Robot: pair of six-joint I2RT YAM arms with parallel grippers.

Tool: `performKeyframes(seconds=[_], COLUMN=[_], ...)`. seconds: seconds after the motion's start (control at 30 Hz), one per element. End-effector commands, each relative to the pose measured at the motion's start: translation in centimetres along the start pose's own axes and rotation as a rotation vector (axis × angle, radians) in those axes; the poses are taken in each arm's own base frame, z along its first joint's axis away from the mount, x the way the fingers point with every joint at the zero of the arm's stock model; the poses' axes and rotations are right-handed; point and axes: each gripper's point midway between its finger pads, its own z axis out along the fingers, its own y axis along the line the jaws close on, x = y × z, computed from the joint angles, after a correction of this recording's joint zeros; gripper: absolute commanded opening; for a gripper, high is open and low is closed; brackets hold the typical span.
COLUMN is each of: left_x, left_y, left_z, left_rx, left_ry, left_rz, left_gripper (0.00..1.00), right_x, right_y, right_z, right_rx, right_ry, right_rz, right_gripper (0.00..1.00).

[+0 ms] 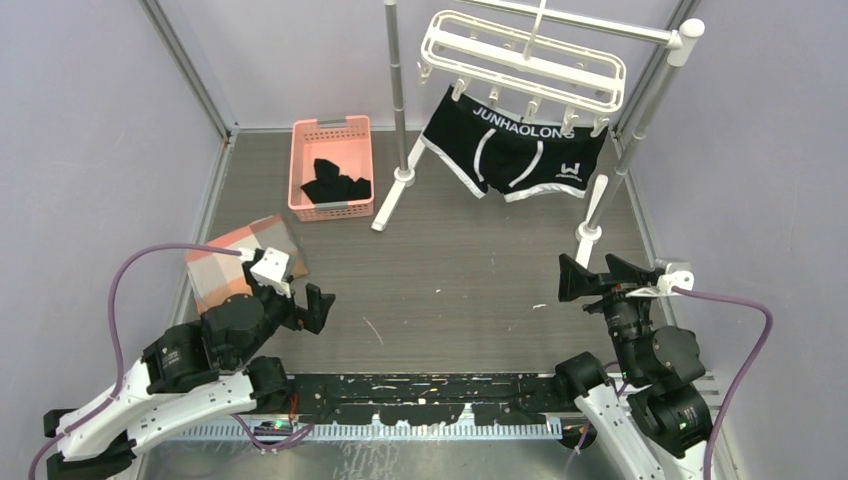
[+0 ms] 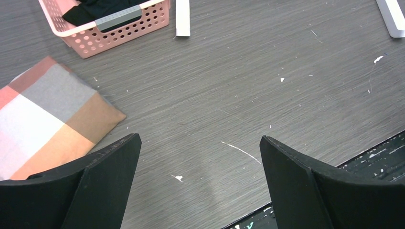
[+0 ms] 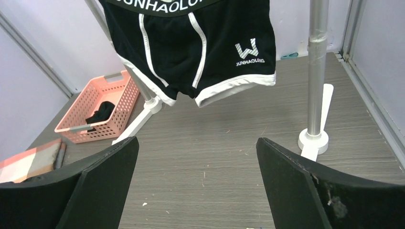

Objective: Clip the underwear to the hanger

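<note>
Fingers (image 2: 107, 171) on left gripper (image 2: 198, 143) wide apart, nothing between, just bare tabletop below. Same on right gripper (image 3: 197, 143): fingers (image 3: 291, 176) spread, clamped on nothing, aimed up at the garment.

Underwear (image 1: 515, 150) off the table, hanging by the waistband from clips along the near edge of the hanger (image 1: 520, 55). Lettering facing out, legs dangling free, logo side toward the right. Clip contact seen at both waistband ends in the top view; middle clips hard to make out. Hanger hooked on the grey rail stand (image 1: 640, 110), tilted a little, likely from the load on one edge.

Both arms low and folded close to their bases, well apart from the garment. Judged a parked pose with the clipping done, nothing held in either gripper.

Pink basket (image 1: 300, 170) at the back left beside a stand foot, holding plain black garments (image 1: 335, 185), probably the waiting pile. Folded checked cloth (image 1: 235, 265) flat on the table, just beside the left gripper, not touched.

Table (image 1: 450, 270) grey wood-grain, scuffed, white flecks and scratches. Pale lilac walls on three sides, metal frame strips in the corners, black rail at the near edge.
</note>
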Motion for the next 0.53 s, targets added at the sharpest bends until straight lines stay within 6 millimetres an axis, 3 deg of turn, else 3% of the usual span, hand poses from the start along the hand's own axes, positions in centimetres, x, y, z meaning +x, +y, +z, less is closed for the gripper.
performKeyframes(seconds=[0.0, 0.13, 0.5], left_x=[-1.2, -1.1, -1.1], left_y=[0.5, 0.4, 0.3], left_z=[-0.4, -0.5, -0.4], left_rx=[-0.021, -0.016, -0.017], left_ry=[-0.051, -0.044, -0.042], left_rz=[-0.067, -0.066, -0.066], left_gripper=[0.98, 0.98, 0.98], right_x=[-0.2, 0.9, 1.2], right_y=[-0.3, -0.1, -0.1], right_z=[0.5, 1.0, 1.3], right_rx=[0.028, 0.026, 0.026], right_ry=[0.008, 0.059, 0.073], right_rz=[-0.019, -0.025, -0.029], right_gripper=[1.0, 1.0, 1.0])
